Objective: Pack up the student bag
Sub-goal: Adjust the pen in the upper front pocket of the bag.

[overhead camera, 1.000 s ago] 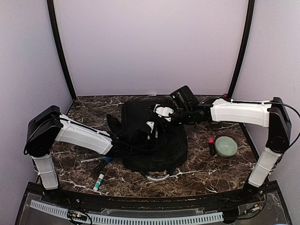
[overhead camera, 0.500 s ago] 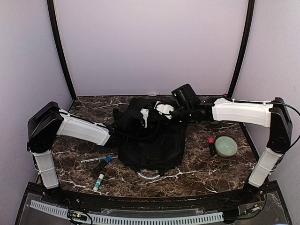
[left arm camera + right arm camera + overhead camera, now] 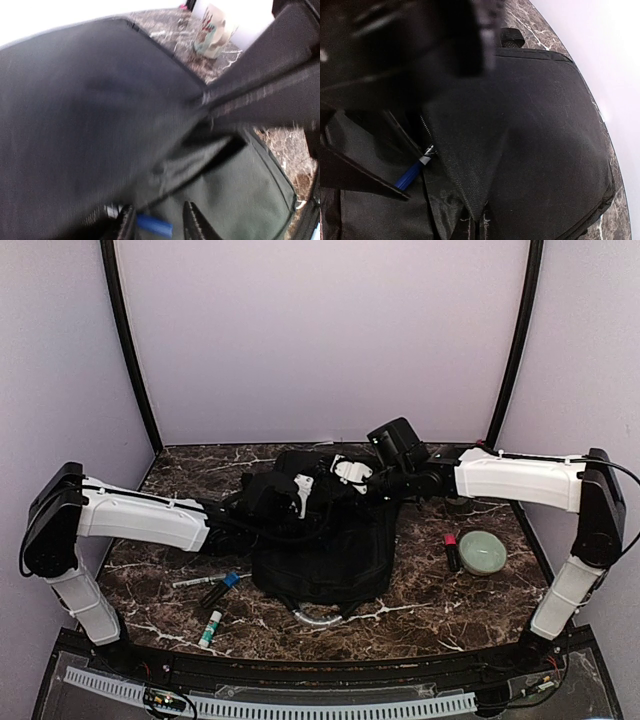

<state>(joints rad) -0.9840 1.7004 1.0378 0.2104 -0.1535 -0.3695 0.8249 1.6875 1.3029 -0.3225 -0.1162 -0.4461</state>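
Note:
The student bag (image 3: 335,545), a big black backpack, lies in the middle of the table with its mouth held open. My right gripper (image 3: 342,478) is shut on the edge of the bag's top flap (image 3: 470,165) and holds it up. My left gripper (image 3: 298,496) reaches inside the opening. In the left wrist view its fingers (image 3: 194,226) stand apart, and a blue pen (image 3: 154,226) lies loose between them on the grey-green lining (image 3: 240,190). The right wrist view shows the same blue pen (image 3: 410,175) under the lifted flap.
Left of the bag lie a thin pen (image 3: 195,582), a blue-capped marker (image 3: 222,588) and a white glue stick (image 3: 211,628). A green bowl (image 3: 482,552) and a red-topped dark item (image 3: 452,552) sit at the right. A patterned mug (image 3: 212,32) stands to the right of the bag.
My left arm has drawn back a little to the left and its jaws have opened, leaving the blue pen inside. The right gripper keeps the flap lifted.

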